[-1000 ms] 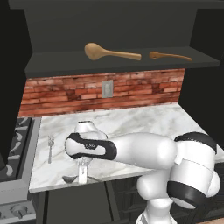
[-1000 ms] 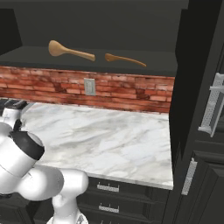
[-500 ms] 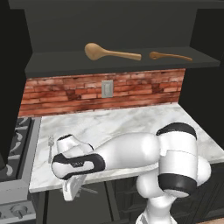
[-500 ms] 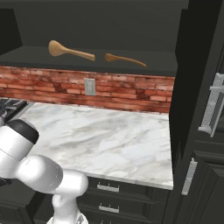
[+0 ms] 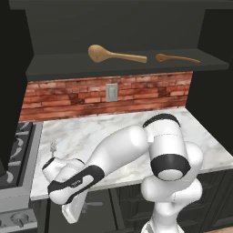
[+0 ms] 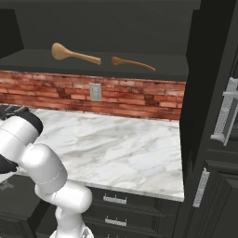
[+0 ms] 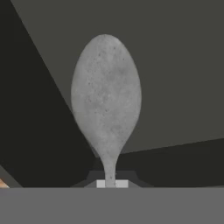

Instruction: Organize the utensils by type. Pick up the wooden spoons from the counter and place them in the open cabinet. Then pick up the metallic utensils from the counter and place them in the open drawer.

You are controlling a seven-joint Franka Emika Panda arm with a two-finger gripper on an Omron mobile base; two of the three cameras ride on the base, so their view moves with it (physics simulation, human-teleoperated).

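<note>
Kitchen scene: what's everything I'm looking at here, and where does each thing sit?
wooden spoons: two, one light tan, one darker orange-brown, on the open cabinet shelf
metal spoon: one, grey, held in the gripper
fork: one, silver, on the counter near its left edge
counter: one, white marble
brick wall: one, red, with a grey outlet
stove: one, dark, left of the counter
arm: one, white, reaching low left
gripper: one, dark tips, shut on the spoon
</note>
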